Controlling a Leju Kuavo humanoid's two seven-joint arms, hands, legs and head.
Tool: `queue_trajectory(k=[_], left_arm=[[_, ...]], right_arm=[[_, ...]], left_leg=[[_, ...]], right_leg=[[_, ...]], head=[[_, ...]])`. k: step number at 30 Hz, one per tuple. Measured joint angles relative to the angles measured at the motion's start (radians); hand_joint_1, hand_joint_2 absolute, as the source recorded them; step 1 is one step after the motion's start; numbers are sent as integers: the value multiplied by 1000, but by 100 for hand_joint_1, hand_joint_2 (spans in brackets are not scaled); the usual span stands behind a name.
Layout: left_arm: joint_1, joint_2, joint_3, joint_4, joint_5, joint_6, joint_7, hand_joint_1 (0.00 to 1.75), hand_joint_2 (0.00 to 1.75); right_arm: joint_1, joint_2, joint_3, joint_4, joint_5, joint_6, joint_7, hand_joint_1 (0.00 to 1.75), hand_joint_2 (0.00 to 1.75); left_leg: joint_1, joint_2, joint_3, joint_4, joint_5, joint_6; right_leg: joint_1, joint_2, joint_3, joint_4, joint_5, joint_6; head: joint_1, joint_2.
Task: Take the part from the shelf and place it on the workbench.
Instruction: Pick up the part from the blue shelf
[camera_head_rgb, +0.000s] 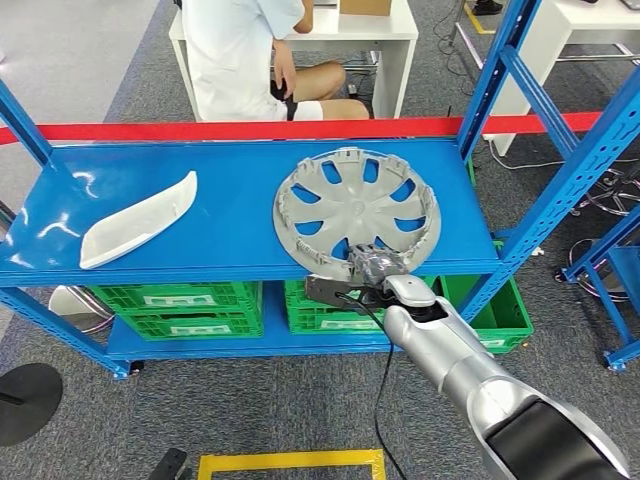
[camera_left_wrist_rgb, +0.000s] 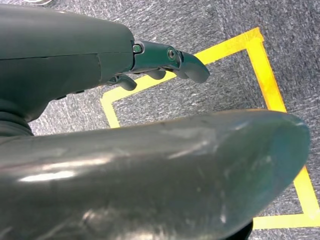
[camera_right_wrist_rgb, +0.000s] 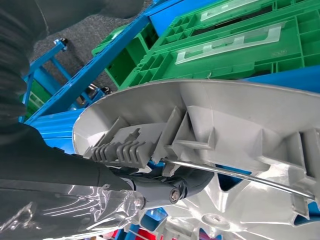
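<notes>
Head view: right robot hand (camera_head_rgb: 367, 268) grips hubcap (camera_head_rgb: 356, 208) near rim | left wrist view: left robot hand (camera_left_wrist_rgb: 166, 62) hangs, fingers loosely apart, holding nothing

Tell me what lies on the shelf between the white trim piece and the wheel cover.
Nothing: in the head view, bare blue shelf separates the white trim piece from the wheel cover.

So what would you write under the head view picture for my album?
Robot's right hand grips the near rim of a grey wheel cover lying on the blue shelf.
</notes>
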Motion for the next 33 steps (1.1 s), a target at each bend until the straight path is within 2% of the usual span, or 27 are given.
queue_trajectory(k=[10, 21, 28, 33], left_arm=[[0, 1, 1, 0, -8, -1, 0, 0, 0], [-1, 2, 1, 0, -8, -2, 0, 0, 0], [0, 2, 3, 0, -9, -1, -2, 0, 0], [-1, 2, 4, 0, -10, 1, -4, 0, 0]], right_arm=[[0, 4, -9, 1, -3, 37, -1, 0, 175], [1, 10, -25, 1, -6, 19, -9, 0, 175], [25, 19, -40, 1, -8, -147, -76, 0, 175], [42, 26, -52, 0, -12, -198, -101, 0, 175]], left_leg=[[0, 0, 0, 0, 0, 0], [0, 0, 0, 0, 0, 0], [0, 0, 0, 0, 0, 0], [0, 0, 0, 0, 0, 0]], right_leg=[[0, 0, 0, 0, 0, 0], [0, 0, 0, 0, 0, 0], [0, 0, 0, 0, 0, 0], [0, 0, 0, 0, 0, 0]], head=[[0, 0], [0, 0], [0, 0], [0, 0]])
